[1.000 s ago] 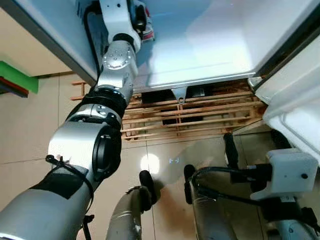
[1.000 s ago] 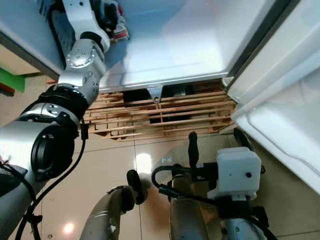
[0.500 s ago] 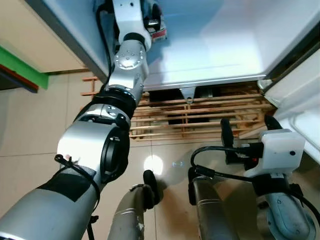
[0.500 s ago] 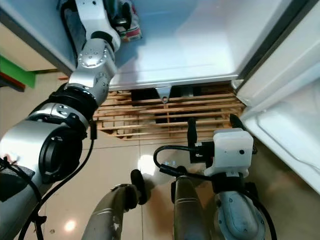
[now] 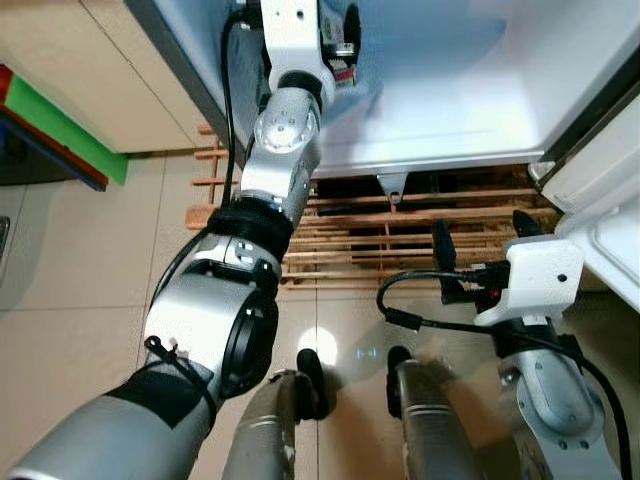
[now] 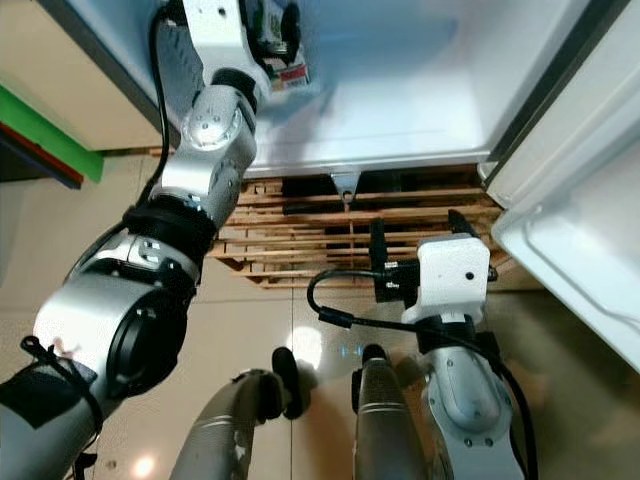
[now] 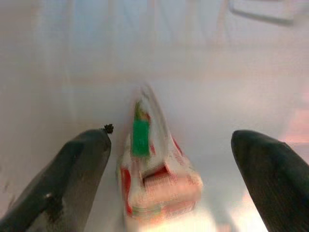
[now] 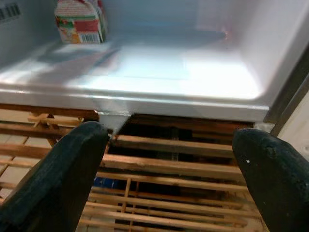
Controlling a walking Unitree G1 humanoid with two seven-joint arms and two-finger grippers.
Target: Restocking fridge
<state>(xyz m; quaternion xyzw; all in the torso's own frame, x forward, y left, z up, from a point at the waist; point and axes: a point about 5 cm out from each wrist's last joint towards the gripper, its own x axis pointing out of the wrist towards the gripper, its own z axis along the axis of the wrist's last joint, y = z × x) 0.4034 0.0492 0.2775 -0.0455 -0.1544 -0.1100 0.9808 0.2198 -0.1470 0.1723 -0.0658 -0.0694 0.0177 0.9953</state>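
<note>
Left gripper (image 7: 169, 159) reaches into the fridge (image 8: 193, 72), fingers apart around a carton (image 7: 154, 179) standing on the fridge floor — placed, apparently not yet released clear. Right gripper (image 8: 166, 169), fingers spread and empty, hangs before the wooden pallet (image 5: 400, 235) — further stock, if any, remains to fetch.

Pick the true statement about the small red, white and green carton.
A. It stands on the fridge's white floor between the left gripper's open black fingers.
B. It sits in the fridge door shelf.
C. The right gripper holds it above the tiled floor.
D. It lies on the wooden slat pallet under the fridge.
A: the left wrist view shows the small red, white and green carton upright on the fridge's white floor, with the left gripper open around it and not touching.
</note>
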